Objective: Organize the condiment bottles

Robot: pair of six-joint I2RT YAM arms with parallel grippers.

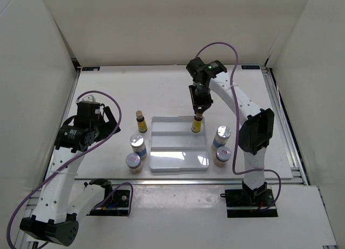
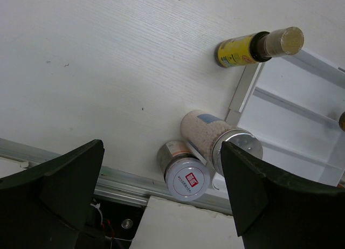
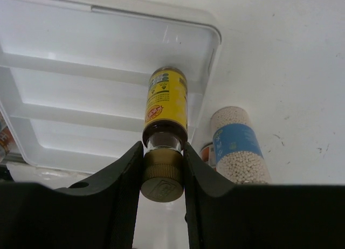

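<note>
One slim amber bottle (image 3: 166, 101) with a yellow label is in hand: our right pincer (image 3: 161, 171) is clamped on its brown cap, holding it upright over the right end of the white stepped rack's (image 1: 178, 164) back step; whether its base touches we cannot tell. We would lower it straight and let go only once it is seated, as the glossy plastic looks slick. Our left pincer (image 2: 161, 149) gapes wide, holding nothing, left of the rack near two round silver-lidded jars (image 2: 186, 179)

Rack (image 1: 178, 160) mid-frame; one bottle (image 1: 197, 125) seemingly on its upper-right step; three bottles (image 1: 138, 145) left of it, two bottles (image 1: 221, 136) right.
</note>
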